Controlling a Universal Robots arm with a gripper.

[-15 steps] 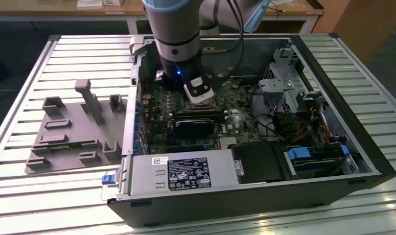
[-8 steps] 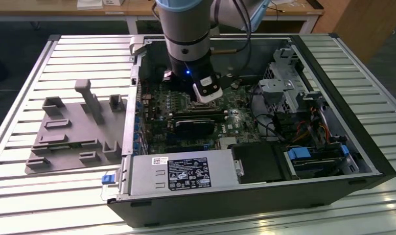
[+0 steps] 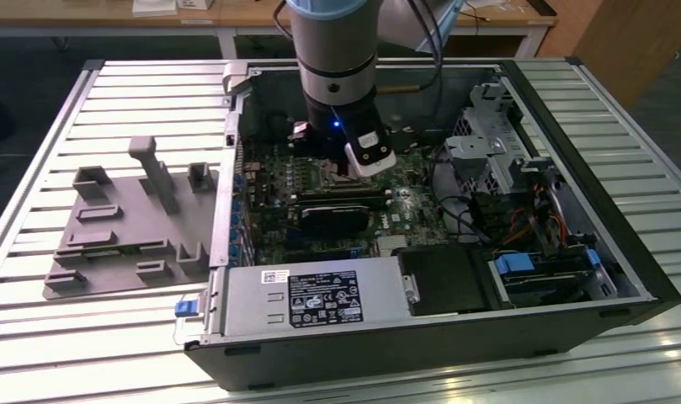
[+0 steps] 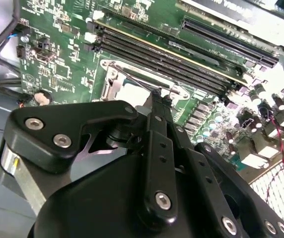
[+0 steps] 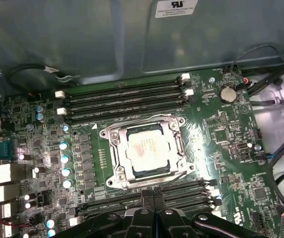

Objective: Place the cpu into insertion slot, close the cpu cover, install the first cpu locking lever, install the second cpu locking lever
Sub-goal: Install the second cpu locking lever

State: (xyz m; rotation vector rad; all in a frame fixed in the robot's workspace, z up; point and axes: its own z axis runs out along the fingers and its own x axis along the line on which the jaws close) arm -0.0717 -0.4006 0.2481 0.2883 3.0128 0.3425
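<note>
inside the open computer case (image 3: 609, 278), the arm's gripper (image 5: 153, 199) hangs just above the motherboard (image 5: 221, 134), its fingers pressed together and holding nothing. the cpu (image 5: 147, 150) already lies in the insertion slot (image 5: 113, 171), its silvery top showing through the window of the cpu cover (image 5: 174, 148), which lies flat over it. that suggests placing and closing are done. thin wire levers (image 5: 174, 179) run along the socket edges; whether either is latched cannot be told.
</note>
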